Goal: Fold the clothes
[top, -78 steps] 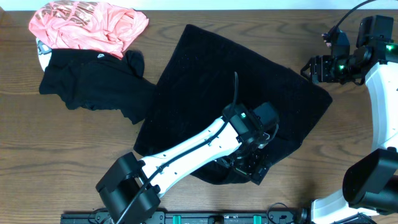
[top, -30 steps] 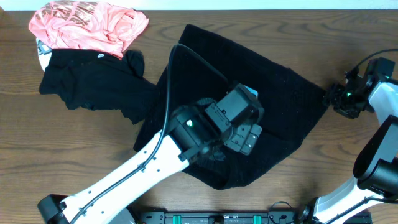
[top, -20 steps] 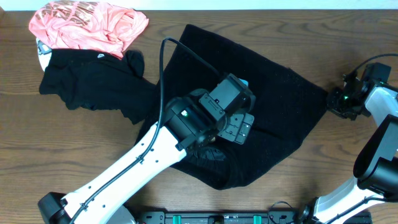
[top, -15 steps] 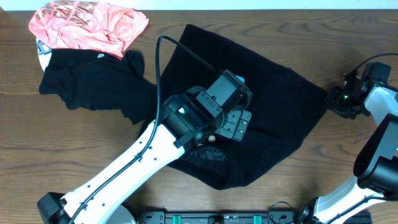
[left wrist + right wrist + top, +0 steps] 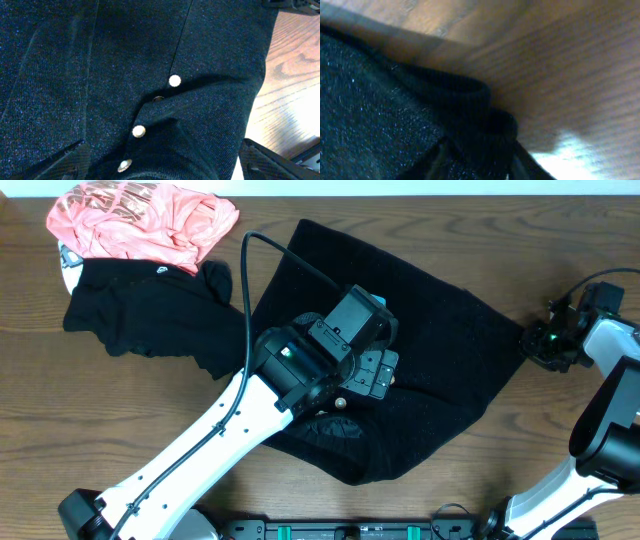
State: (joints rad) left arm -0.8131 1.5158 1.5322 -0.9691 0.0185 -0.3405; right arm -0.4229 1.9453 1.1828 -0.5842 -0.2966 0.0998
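A black knit garment [image 5: 440, 310] lies spread flat across the middle of the table. My left gripper [image 5: 372, 372] hovers over its centre, open and empty. In the left wrist view the fingers [image 5: 160, 170] stand wide apart above a folded placket with white buttons [image 5: 174, 80]. My right gripper [image 5: 540, 342] sits at the garment's right corner. In the right wrist view its fingers [image 5: 480, 160] are closed in on the thick rolled edge of the garment [image 5: 380, 100], which bunches between them.
A crumpled pink shirt [image 5: 140, 220] lies at the back left, with a black T-shirt [image 5: 140, 315] just in front of it, touching the garment's left edge. A white item [image 5: 68, 275] peeks out between them. Bare wood table [image 5: 100, 430] shows at the front left.
My left arm has drawn back up and to the left from the garment's front edge to its centre. My right gripper came down from the back right to the garment's right corner and stayed there.
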